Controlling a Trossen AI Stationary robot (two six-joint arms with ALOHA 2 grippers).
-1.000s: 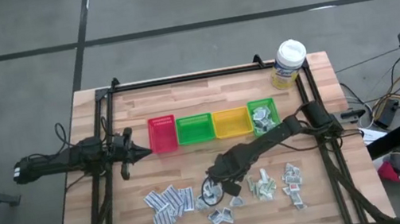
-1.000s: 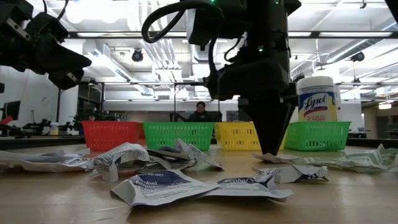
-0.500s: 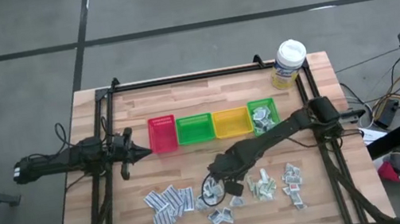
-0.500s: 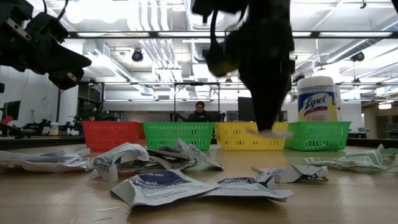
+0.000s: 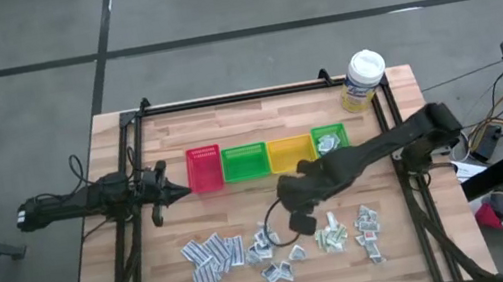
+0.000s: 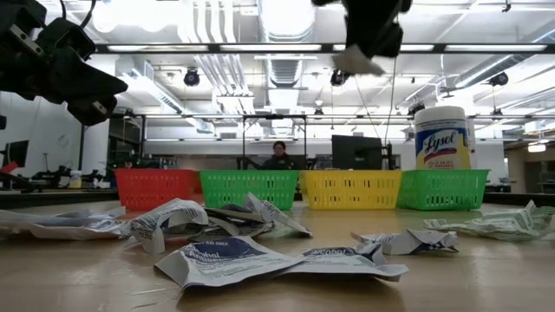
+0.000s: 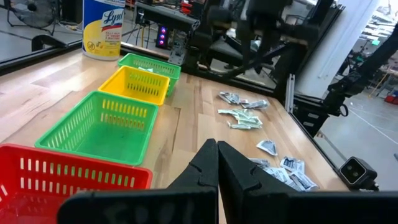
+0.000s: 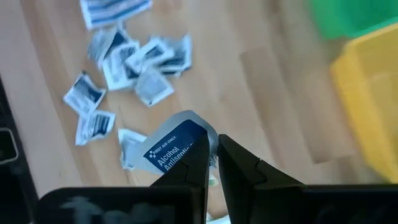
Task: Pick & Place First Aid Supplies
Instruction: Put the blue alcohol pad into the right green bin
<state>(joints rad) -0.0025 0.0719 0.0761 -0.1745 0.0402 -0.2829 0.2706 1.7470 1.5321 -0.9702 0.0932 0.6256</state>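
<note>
**Sachet lifted clear of the pile and heading for the bins**

The right end effector (image 8: 211,163), which a second ago stood with its tips down among the loose sachets (image 5: 272,255) on the worktop (image 5: 229,129), has risen and swung toward the row of bins. It is clenched on a white-blue alcohol sachet (image 8: 176,144), which the right wrist view shows pinched between the fingers, well above the wood. In the low view the arm has gone from filling the middle of the picture to showing only at the top edge, with the sachet (image 6: 354,59) dangling high above the yellow bin (image 6: 350,188). From above, the end effector (image 5: 302,222) sits just in front of the yellow bin (image 5: 286,155) and the green bin (image 5: 245,162).

The pick therefore looks done and the carry under way; which bin is meant cannot be told.

The left end effector (image 7: 217,163) is closed and empty, waiting beside the red bin (image 5: 204,168), unmoved.
</note>
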